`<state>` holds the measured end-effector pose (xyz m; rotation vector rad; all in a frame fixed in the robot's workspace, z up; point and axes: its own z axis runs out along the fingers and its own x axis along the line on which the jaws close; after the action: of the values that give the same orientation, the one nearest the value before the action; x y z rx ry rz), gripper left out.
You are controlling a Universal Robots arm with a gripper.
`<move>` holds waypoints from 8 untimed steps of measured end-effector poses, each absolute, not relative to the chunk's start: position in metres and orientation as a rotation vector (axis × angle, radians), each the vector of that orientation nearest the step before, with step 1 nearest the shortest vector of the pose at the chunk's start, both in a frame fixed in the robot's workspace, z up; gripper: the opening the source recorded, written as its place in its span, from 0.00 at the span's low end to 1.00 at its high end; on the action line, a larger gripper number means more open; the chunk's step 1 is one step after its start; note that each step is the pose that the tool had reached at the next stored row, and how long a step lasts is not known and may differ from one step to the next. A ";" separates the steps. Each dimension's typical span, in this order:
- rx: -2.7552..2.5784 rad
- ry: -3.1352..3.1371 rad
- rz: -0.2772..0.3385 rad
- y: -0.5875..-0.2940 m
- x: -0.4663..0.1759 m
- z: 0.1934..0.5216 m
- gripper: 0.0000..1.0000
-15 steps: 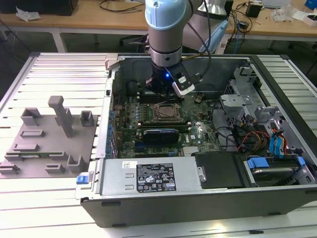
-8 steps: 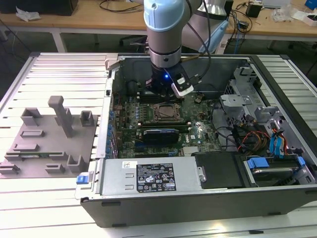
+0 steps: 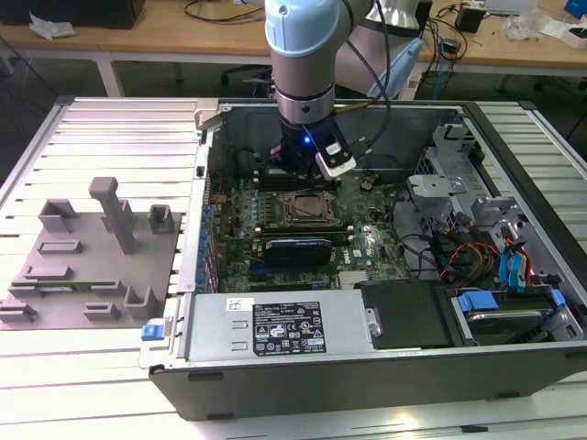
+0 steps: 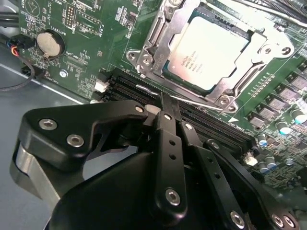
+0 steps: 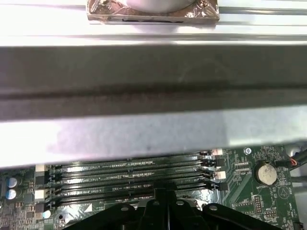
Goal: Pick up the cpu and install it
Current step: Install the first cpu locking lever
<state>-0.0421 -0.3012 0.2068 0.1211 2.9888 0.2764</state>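
Gripper [image 4: 165,103] sits closest to the lens in the second wrist view: black linkages, fingers pressed together, tip closed on nothing and hovering over the black RAM slots [image 4: 201,122]. Cpu [image 4: 211,52] is just past the tip toward 1 o'clock, lying flat in the socket [image 4: 158,45] with its silvery top up; the metal load frame lies over its edges and a thin lever wire runs along the near side. Gripper and cpu are apart, no contact. Coin cell [image 4: 50,44] is on the green board at 10 o'clock of the fingertips. In the first wrist view the closed tip [image 5: 160,194] again hangs above the RAM slots [image 5: 129,175], with the coin cell [image 5: 265,173] off to one side and the grey case wall [image 5: 153,96] beyond. In the exterior view the arm [image 3: 307,55] comes down into the open PC case [image 3: 367,367], gripper [image 3: 303,170] just at 12 o'clock of the socket [image 3: 305,209] on the motherboard [image 3: 275,247]. Grey fixture plate [image 3: 87,266] lies well apart at 9 o'clock on the slatted table [image 3: 92,385]. Power supply [image 3: 275,325] is at 6 o'clock of the socket, drive cage [image 3: 459,183] at 3 o'clock.
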 end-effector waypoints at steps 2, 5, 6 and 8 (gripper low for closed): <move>0.131 2.988 0.272 -0.301 -0.042 0.207 0.11; 0.148 2.987 0.263 -0.301 -0.043 0.206 0.11; 0.157 2.986 0.258 -0.301 -0.043 0.205 0.11; 0.164 2.986 0.253 -0.301 -0.043 0.205 0.11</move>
<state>-0.0428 -0.3009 0.2045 0.1642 2.9856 0.2532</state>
